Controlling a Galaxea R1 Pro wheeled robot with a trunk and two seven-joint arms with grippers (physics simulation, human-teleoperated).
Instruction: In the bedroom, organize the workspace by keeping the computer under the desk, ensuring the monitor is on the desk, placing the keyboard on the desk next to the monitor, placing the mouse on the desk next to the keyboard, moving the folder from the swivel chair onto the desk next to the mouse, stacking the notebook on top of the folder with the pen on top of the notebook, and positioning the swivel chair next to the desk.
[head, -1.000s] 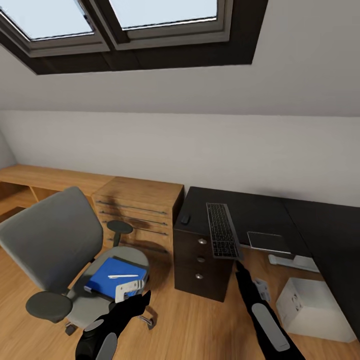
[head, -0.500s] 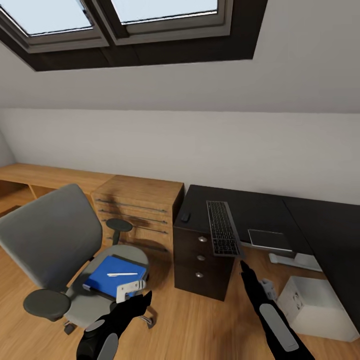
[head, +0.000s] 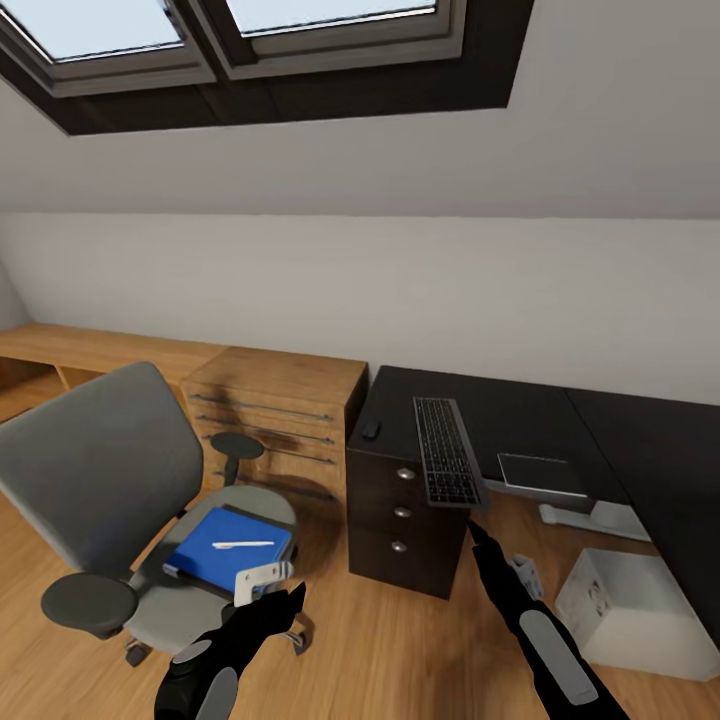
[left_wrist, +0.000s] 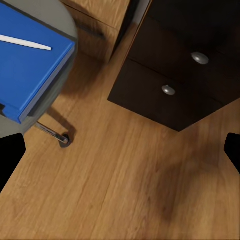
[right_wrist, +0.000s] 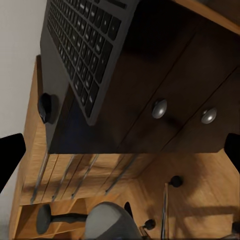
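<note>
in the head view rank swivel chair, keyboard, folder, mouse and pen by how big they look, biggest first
1. swivel chair, by far the largest.
2. folder and keyboard: similar apparent area, the folder broader, the keyboard longer and farther off, so I won't rank them.
3. pen and mouse: both tiny; the pen is longer, the mouse wider, too close to call.

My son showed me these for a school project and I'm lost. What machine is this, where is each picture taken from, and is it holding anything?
It is a simulated two-armed wheeled robot in an attic bedroom.

The big picture comes from its head camera. The black left gripper and right gripper reach forward, both open and holding nothing.

The two smaller pictures come from cameras on each wrist, looking along the fingers.

On the glossy black desk lie a slim silver-grey keyboard, overhanging the front edge, and a small dark mouse.

On the grey swivel chair lies a bright blue folder with a thin white pen on top.

A white computer box stands on the floor.
</note>
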